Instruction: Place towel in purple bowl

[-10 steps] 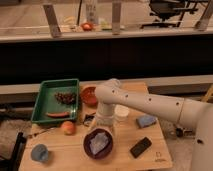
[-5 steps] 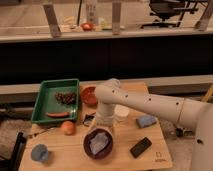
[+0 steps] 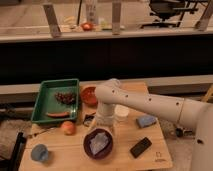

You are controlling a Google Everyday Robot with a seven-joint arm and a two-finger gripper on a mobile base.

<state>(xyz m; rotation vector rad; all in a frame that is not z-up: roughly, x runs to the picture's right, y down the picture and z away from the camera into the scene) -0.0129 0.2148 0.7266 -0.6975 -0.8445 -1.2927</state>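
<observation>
A purple bowl [image 3: 98,145] sits on the wooden table [image 3: 120,157] near its front edge. A pale grey-blue towel [image 3: 99,142] lies crumpled inside it. My white arm reaches in from the right and bends down over the table. My gripper [image 3: 104,122] hangs just behind and above the bowl, close to the towel.
A green tray [image 3: 44,100] with grapes and a carrot stands at back left. A red bowl [image 3: 89,95], a white cup [image 3: 121,113], a blue sponge [image 3: 146,121], a black device [image 3: 140,147], an apple [image 3: 67,128] and a blue cup [image 3: 39,153] lie around.
</observation>
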